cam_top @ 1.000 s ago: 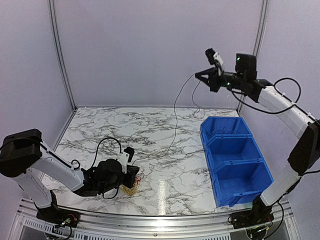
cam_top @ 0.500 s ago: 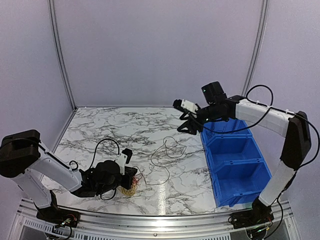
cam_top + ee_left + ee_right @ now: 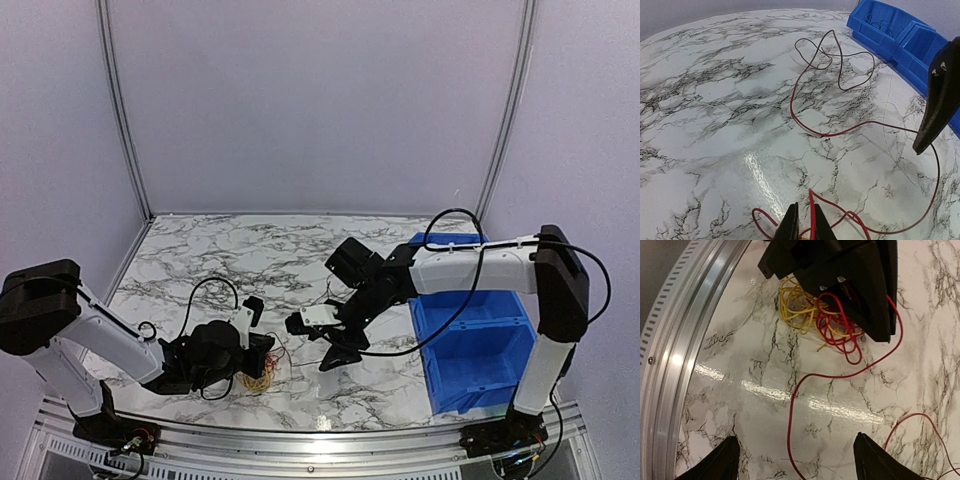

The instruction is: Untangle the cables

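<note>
Top external view, entry by item.

Cables (image 3: 262, 378): a small knot of yellow and red close to the near edge, left of its middle, under the left claw. The right wrist view shows the yellow cable (image 3: 795, 310) coiled tight against a red coil (image 3: 842, 337), the two overlapping. One red cable (image 3: 795, 105) runs out of the knot in wide slack curves toward the middle of the tabletop (image 3: 200, 260). A darker loop (image 3: 812, 50) lies beyond it, nearer the far edge. Whether it is a separate cable or the red one's end cannot be told.

Left claw (image 3: 806, 227): low over the knot, jaws nearly together with a red strand between them. Judged to be gripping the red cable.

Right claw (image 3: 797, 460): jaws spread wide, nothing in them. It hangs just above the tabletop beside the knot, on the side toward the right edge.

Bin (image 3: 480, 365): blue, three compartments, along the right edge. The left wrist view shows thin dark loops (image 3: 880, 22) in one compartment, probably a cable already sorted.

Progress, judged: partly done. One red length is drawn clear, and a dark cable seems put away. Left to do: part yellow from red in the knot, free any other strands, and lay each out or bin it. No blue-purple cable can be made out.
</note>
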Controlling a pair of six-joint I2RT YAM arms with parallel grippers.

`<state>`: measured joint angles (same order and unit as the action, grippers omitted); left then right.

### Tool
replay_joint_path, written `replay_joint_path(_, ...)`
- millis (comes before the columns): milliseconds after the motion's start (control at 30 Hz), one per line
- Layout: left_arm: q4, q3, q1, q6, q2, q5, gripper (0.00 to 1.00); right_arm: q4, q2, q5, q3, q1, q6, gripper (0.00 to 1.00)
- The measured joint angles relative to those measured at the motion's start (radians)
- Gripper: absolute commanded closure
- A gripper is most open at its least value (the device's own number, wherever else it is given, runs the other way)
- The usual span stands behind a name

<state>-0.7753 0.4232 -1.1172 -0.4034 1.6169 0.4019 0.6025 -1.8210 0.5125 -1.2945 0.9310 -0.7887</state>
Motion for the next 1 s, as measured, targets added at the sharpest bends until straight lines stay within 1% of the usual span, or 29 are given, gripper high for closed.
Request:
replay_joint_path(133, 0.000, 0.000, 0.000, -0.002, 0.000, 0.001, 0.90, 0.012, -0.009, 0.009, 0.012, 0.026, -0.009, 0.18)
replay_joint_path(167, 0.000, 0.000, 0.000, -0.002, 0.000, 0.001, 0.90, 0.004, -0.009, 0.002, 0.024, 0.035, -0.005, 0.20)
replay_joint_path(200, 0.000, 0.000, 0.000, -0.002, 0.000, 0.001, 0.90, -0.011, -0.009, -0.009, 0.040, 0.044, 0.000, 0.24)
replay_joint_path(233, 0.000, 0.000, 0.000, -0.002, 0.000, 0.001, 0.90, -0.022, -0.009, -0.018, 0.053, 0.045, 0.003, 0.31)
replay_joint_path(267, 0.000, 0.000, 0.000, -0.002, 0.000, 0.001, 0.90, -0.034, -0.009, -0.036, 0.070, 0.056, 0.011, 0.36)
replay_joint_path(333, 0.000, 0.000, 0.000, -0.002, 0.000, 0.001, 0.90, -0.050, -0.012, -0.077, 0.089, 0.064, 0.023, 0.51)
replay_joint_path(367, 0.000, 0.000, 0.000, -0.002, 0.000, 0.001, 0.90, -0.056, -0.016, -0.093, 0.089, 0.067, 0.029, 0.62)
replay_joint_path(433, 0.000, 0.000, 0.000, -0.002, 0.000, 0.001, 0.89, -0.076, -0.018, -0.121, 0.089, 0.068, 0.031, 0.89)
replay_joint_path(467, 0.000, 0.000, 0.000, -0.002, 0.000, 0.002, 0.88, -0.083, -0.018, -0.134, 0.087, 0.068, 0.040, 0.99)
replay_joint_path(533, 0.000, 0.000, 0.000, -0.002, 0.000, 0.004, 0.81, -0.092, -0.018, -0.156, 0.083, 0.068, 0.045, 1.00)
replay_joint_path(600, 0.000, 0.000, 0.000, -0.006, 0.000, 0.007, 0.77, -0.093, -0.016, -0.177, 0.067, 0.068, 0.056, 1.00)
replay_joint_path(667, 0.001, 0.000, 0.000, -0.013, 0.000, 0.011, 0.77, -0.088, -0.009, -0.194, 0.040, 0.067, 0.059, 1.00)
replay_joint_path(767, 0.000, 0.000, 0.000, -0.021, 0.008, 0.016, 0.78, -0.063, 0.038, -0.204, -0.046, 0.058, 0.072, 1.00)
replay_joint_path(867, 0.000, 0.000, 0.000, -0.024, 0.026, 0.019, 0.80, -0.051, 0.116, -0.182, -0.193, 0.035, 0.091, 1.00)
replay_joint_path(1000, -0.027, 0.003, 0.000, -0.024, 0.047, 0.024, 0.81, -0.017, 0.197, -0.122, -0.392, -0.016, 0.126, 1.00)
